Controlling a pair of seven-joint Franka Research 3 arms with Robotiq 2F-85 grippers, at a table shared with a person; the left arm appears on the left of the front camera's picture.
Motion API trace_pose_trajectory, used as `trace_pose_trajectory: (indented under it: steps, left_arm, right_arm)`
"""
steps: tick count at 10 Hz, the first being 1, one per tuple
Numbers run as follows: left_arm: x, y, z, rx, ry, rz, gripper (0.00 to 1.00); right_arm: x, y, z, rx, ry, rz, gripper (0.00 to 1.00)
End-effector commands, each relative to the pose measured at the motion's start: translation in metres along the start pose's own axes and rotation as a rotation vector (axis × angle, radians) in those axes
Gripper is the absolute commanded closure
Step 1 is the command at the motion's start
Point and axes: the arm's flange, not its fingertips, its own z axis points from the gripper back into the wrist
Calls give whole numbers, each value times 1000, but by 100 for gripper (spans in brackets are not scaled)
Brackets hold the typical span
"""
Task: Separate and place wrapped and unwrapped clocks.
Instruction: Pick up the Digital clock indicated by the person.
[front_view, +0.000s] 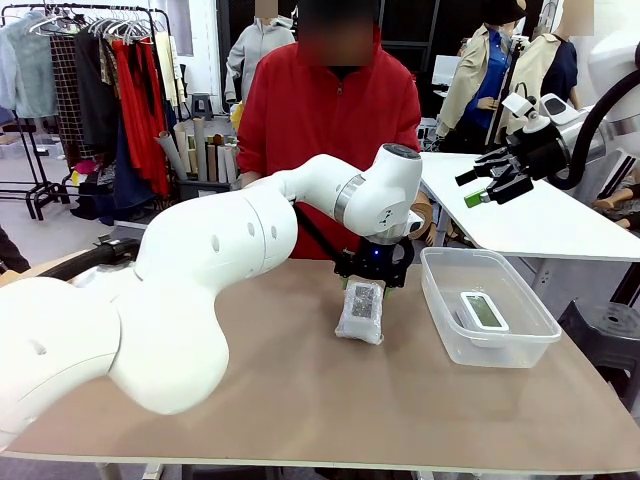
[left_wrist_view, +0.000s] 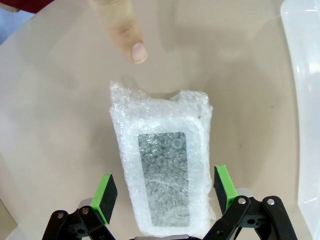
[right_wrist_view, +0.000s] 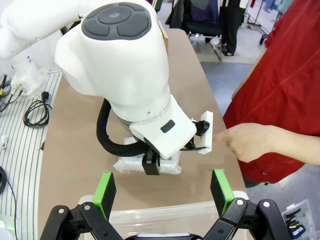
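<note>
Clear plastic bin (front_view: 500, 352) on brown table (front_view: 300, 400); clothes rack (front_view: 100, 70) behind

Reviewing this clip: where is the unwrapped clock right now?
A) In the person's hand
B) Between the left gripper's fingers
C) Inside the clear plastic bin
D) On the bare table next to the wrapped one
C: the unwrapped clock lies inside the clear plastic bin, while the left gripper stands open astride a wrapped clock on the table.
</note>
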Motion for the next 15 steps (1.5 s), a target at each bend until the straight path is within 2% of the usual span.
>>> trace_pose_trajectory:
  steps: [1, 9, 15]
  left_arm:
    - [-2, 5, -5, 14, 12, 37, 0]
    - [2, 6, -21, -100, 103, 74, 0]
    - [1, 5, -28, -89, 116, 87, 0]
  right_arm:
    - [1, 1, 1, 2, -1, 17, 0]
    - [1, 1, 1, 2, -1, 17, 0]
    - [1, 1, 1, 2, -1, 17, 0]
